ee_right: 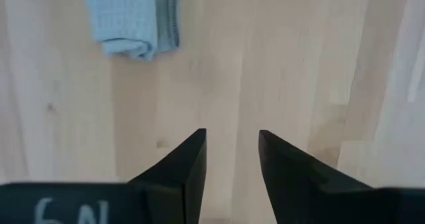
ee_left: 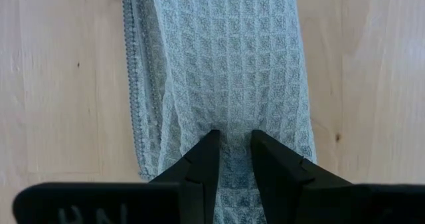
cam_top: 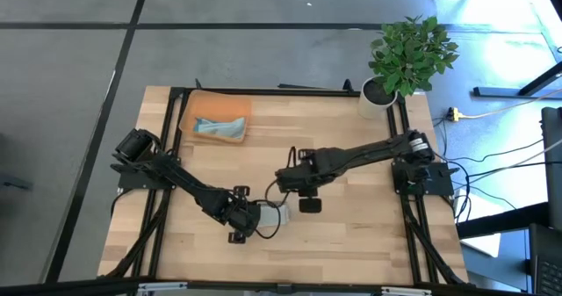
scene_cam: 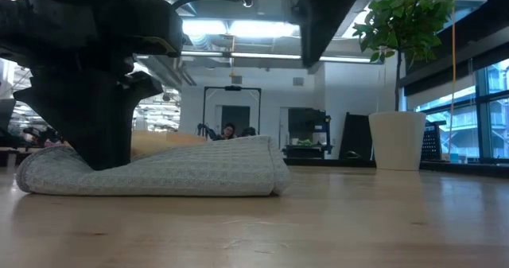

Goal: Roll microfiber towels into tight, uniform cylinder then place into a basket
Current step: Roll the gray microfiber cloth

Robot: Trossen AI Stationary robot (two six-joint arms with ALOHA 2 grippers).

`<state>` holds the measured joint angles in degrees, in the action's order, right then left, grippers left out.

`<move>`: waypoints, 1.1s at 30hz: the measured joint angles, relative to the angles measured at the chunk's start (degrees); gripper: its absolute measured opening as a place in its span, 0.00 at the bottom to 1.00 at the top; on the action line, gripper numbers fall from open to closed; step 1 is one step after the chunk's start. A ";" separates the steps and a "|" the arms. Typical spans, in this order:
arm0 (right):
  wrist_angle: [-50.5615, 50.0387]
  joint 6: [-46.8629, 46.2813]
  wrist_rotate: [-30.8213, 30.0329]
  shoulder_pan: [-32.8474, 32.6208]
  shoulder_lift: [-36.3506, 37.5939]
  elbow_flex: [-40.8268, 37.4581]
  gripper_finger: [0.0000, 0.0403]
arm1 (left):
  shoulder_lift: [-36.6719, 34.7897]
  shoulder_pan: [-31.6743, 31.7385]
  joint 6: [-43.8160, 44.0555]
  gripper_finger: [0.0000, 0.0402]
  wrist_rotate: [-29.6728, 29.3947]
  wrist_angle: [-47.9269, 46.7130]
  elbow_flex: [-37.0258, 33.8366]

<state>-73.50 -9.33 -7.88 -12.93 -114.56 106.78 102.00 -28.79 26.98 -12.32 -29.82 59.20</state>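
Note:
The pale grey-green towel (cam_top: pixel 274 214) lies on the wooden table as a flattened, rolled-up strip (scene_cam: pixel 183 176), near the table's middle. My left gripper (cam_top: pixel 250 217) stands over its left end and is shut on it (ee_left: pixel 234 154). My right gripper (cam_top: pixel 288 175) hovers open and empty just beyond the towel, over bare wood (ee_right: pixel 231 141). One end of a folded towel (ee_right: pixel 133 21) shows ahead of it. The light teal-blue towel (cam_top: pixel 219 126) lies inside the orange basket (cam_top: pixel 189 111) at the far left of the table. My left gripper pinches a ridge of the pale towel's cloth (ee_left: pixel 234 174) between its two fingers, at the strip's left end and midway across its width. The fingers (ee_left: pixel 207 154) come from above, pointing down. How many layers they hold I cannot tell. The towel lies along the table (scene_cam: pixel 238 180), not lifted.
A white pot with a green plant (cam_top: pixel 379 92) stands at the table's far right corner and shows in the low view (scene_cam: pixel 396 141). Bare wood lies to the right of the towel and along the near edge (cam_top: pixel 369 234).

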 joint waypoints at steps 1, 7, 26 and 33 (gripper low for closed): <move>-0.14 -0.52 -0.29 -0.40 1.03 -0.53 0.34 | 0.00 0.00 0.00 0.21 -0.01 0.00 0.00; 4.71 0.84 0.26 -4.38 6.66 -6.79 0.34 | 0.02 -0.03 -0.01 0.21 -0.01 0.02 0.00; 30.39 -0.70 -8.85 -14.71 28.43 -32.92 0.34 | 0.04 0.15 1.38 0.21 -0.03 0.92 -0.07; 37.97 0.43 -7.20 -14.75 31.94 -37.70 0.34 | 0.04 1.10 1.42 0.21 -0.04 1.33 -0.07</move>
<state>-35.53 -8.90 -15.09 -27.68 -82.62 69.08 102.04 -27.69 28.41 -12.36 -28.49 59.13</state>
